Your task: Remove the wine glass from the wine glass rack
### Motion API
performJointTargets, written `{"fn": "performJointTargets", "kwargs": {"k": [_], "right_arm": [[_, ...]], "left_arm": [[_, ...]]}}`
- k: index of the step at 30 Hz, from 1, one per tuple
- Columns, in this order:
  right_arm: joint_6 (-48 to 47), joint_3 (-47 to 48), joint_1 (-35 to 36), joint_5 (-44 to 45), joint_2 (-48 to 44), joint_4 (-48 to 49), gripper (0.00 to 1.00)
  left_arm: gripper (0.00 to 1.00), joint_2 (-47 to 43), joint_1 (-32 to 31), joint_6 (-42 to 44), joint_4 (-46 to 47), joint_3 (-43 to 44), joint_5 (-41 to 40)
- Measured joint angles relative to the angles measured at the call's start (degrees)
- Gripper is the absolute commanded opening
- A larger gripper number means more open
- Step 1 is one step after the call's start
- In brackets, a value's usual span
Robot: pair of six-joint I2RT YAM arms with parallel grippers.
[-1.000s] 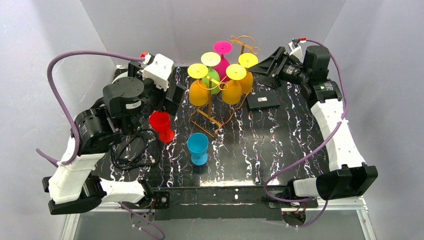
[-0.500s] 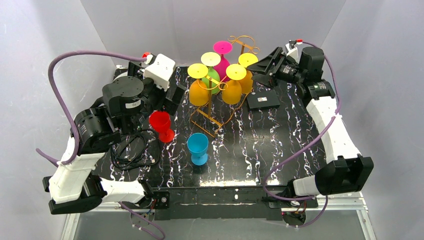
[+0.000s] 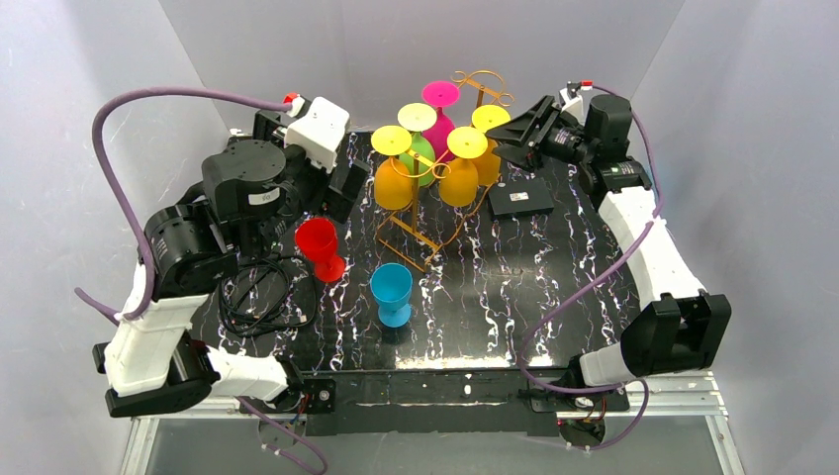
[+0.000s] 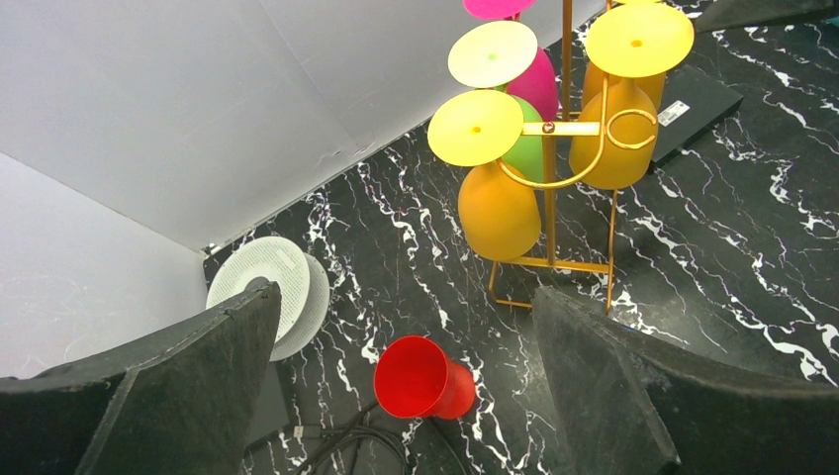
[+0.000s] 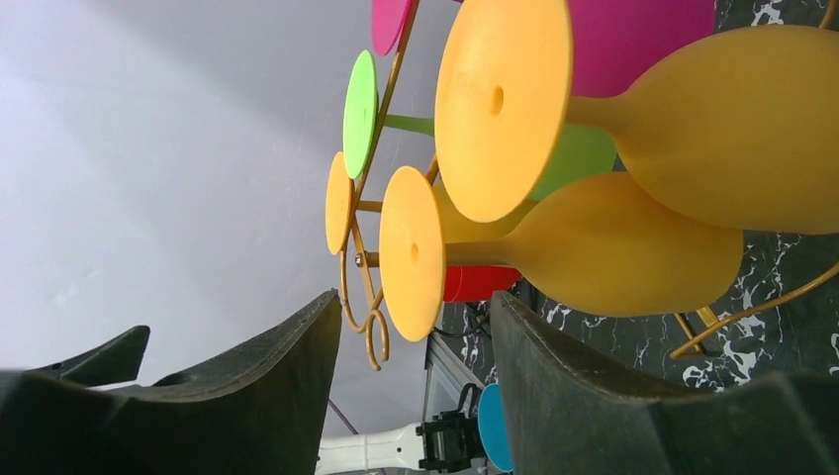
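The golden wire wine glass rack (image 3: pixel 423 234) stands at the back middle of the table, with three orange glasses, a green one (image 3: pixel 422 156) and a pink one (image 3: pixel 439 127) hanging upside down. My right gripper (image 3: pixel 516 130) is open, just right of the rack at the height of the glasses' feet. In the right wrist view its open gripper (image 5: pixel 416 327) faces the foot of the nearest orange glass (image 5: pixel 594 247) and the rack's scroll end (image 5: pixel 364 302). My left gripper (image 4: pixel 406 297) is open and empty above a red glass (image 4: pixel 425 378), left of the rack (image 4: pixel 551 188).
A red glass (image 3: pixel 320 247) and a blue glass (image 3: pixel 392 294) stand upright in front of the rack. A flat black box (image 3: pixel 522 198) lies right of it. Black cables (image 3: pixel 259 297) coil at the left. A white round disc (image 4: pixel 272 287) lies by the back wall.
My right arm has reached further left, bringing its open gripper closer to the rack's right-hand glasses. My left arm has shifted slightly back. The glasses have not moved.
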Motion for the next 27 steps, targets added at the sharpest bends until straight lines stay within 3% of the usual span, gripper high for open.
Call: {"fn": "performJointTargets", "kwargs": {"k": [18, 27], "right_arm": [[1.09, 0.13, 1.22, -1.09, 3.87, 1.68, 0.51], [1.42, 0.79, 1.62, -1.33, 5.25, 2.27, 0.35]], "left_arm": [[1.00, 4.94, 3.43, -4.20, -7.50, 7.91, 1.51], [1.00, 6.14, 4.94, -6.73, -8.57, 8.55, 3.56]]}}
